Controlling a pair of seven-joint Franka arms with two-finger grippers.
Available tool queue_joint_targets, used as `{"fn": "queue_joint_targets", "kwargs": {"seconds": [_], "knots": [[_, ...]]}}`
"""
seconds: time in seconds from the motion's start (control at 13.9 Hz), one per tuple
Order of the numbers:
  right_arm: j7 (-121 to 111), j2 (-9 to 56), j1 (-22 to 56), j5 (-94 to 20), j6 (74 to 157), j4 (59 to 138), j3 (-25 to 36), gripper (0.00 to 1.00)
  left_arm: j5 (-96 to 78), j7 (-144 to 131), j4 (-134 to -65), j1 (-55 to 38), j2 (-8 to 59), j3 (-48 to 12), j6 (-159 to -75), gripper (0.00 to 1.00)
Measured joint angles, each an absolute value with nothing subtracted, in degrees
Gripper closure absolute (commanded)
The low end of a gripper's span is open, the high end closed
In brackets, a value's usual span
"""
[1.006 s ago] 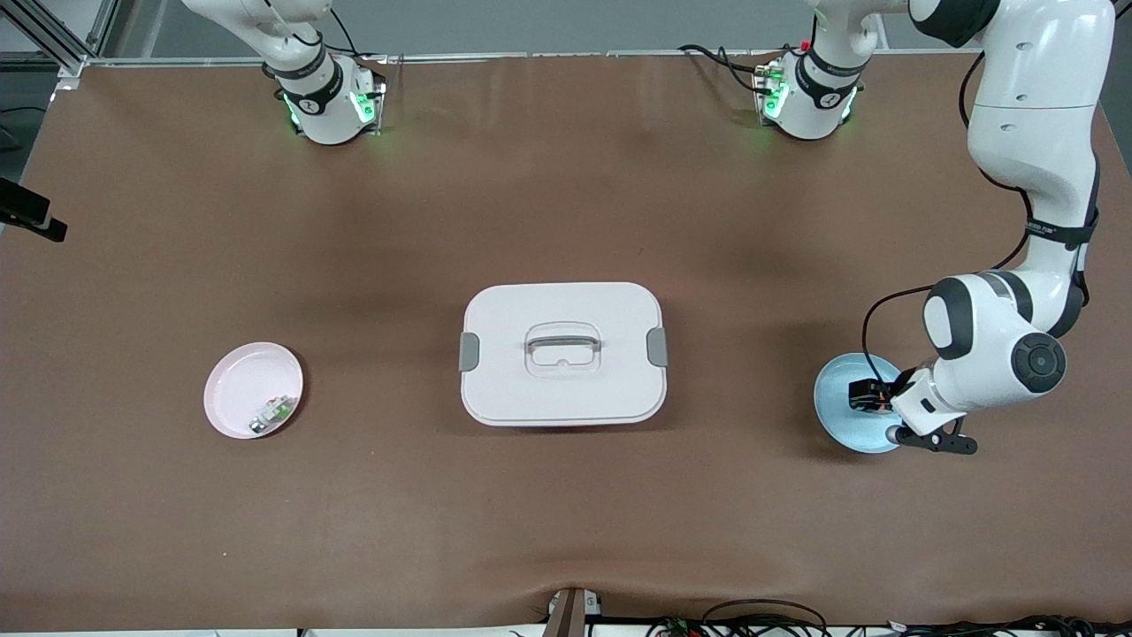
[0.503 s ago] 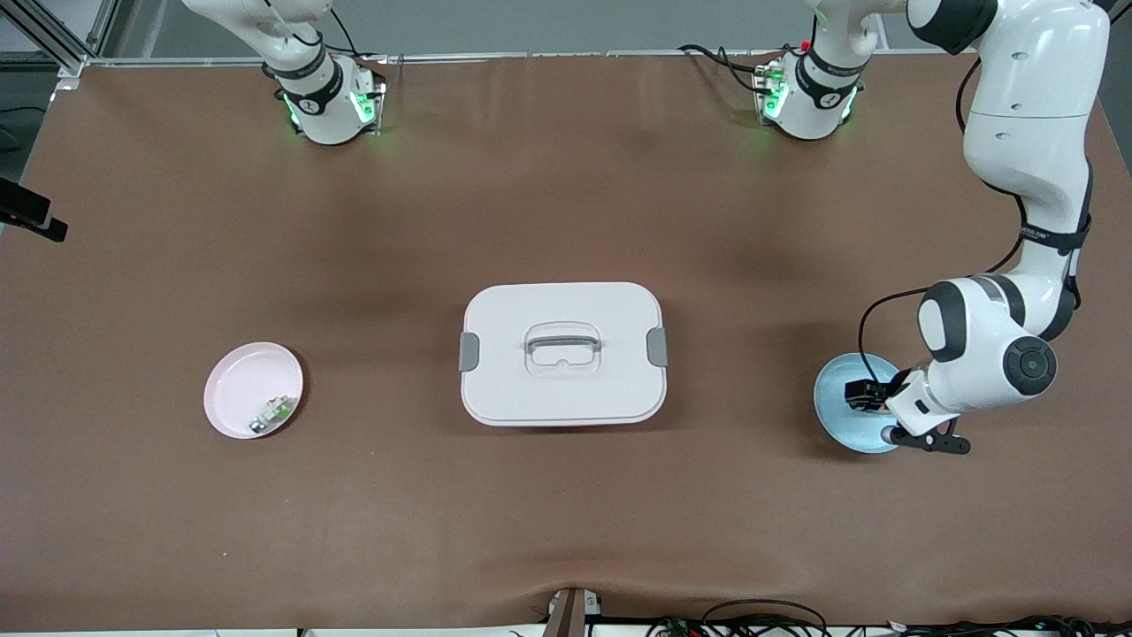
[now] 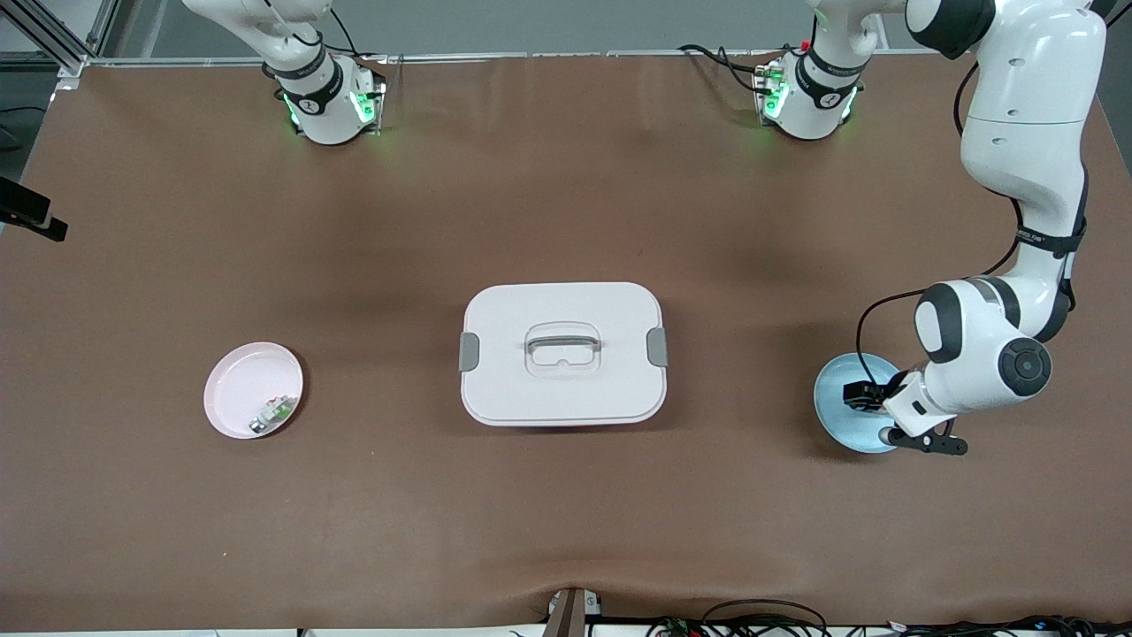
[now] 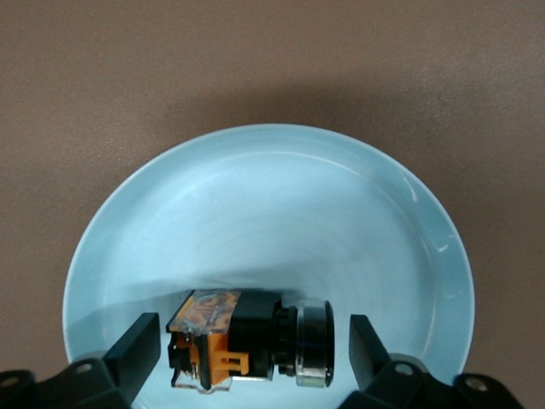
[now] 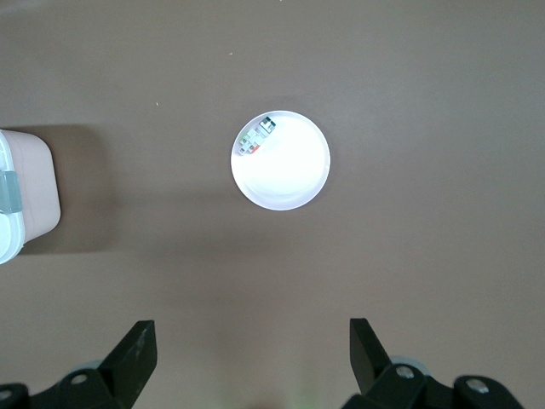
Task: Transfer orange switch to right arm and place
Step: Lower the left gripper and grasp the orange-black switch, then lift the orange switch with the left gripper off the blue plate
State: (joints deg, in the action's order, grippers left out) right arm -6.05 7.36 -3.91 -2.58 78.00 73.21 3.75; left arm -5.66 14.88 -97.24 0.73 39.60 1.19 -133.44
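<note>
Brown table cover (image 3: 566, 195); pale blue plate (image 4: 281, 187); pink plate (image 3: 239, 376); white lidded box (image 3: 562, 389), grey latches; orange-and-black orange switch (image 4: 247, 339).

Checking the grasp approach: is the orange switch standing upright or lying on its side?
On its side: the orange switch lies flat in the blue plate, between the left tool's open fingers.

Front camera high, facing bases — wrist cameras apparently look straight down.
</note>
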Motion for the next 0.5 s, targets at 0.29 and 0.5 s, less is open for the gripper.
{"fn": "queue_joint_targets", "kwargs": {"seconds": [0.29,0.5], "knots": [[-6.1,7.4,-3.9,-2.6,78.0,73.2,3.8,0.0,-6.0,14.9,-97.2,0.7,39.6,1.2,-133.5,0.65],[-6.1,7.4,-3.9,-2.6,78.0,73.2,3.8,0.0,-6.1,14.9,-97.2,0.7,39.6,1.2,-133.5,0.7]]}}
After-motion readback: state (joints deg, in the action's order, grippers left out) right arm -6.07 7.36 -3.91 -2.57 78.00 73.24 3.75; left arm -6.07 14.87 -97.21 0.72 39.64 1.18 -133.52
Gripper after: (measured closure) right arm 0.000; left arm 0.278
